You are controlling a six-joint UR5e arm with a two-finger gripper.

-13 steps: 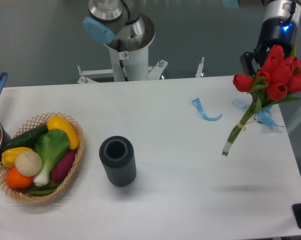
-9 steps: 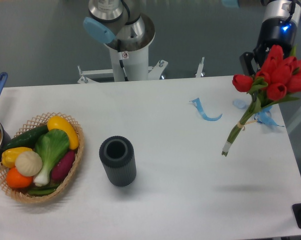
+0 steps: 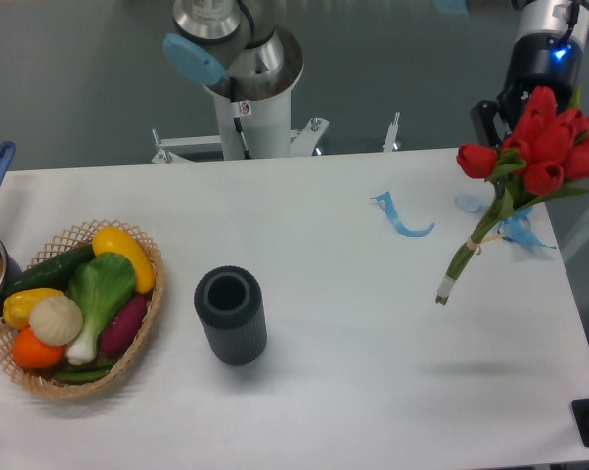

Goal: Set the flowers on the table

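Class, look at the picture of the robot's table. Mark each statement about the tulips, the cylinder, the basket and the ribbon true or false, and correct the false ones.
1. The bunch of red tulips with green stems lies flat on the large white table. False: it hangs in the air, stems slanting down, with its shadow on the table below.
2. The dark grey ribbed cylinder stands upright, its opening facing up. True.
3. The woven wicker basket holds vegetables. True.
4. The curled blue ribbon scrap lies inside the basket. False: it lies on the table, between the cylinder and the tulips.
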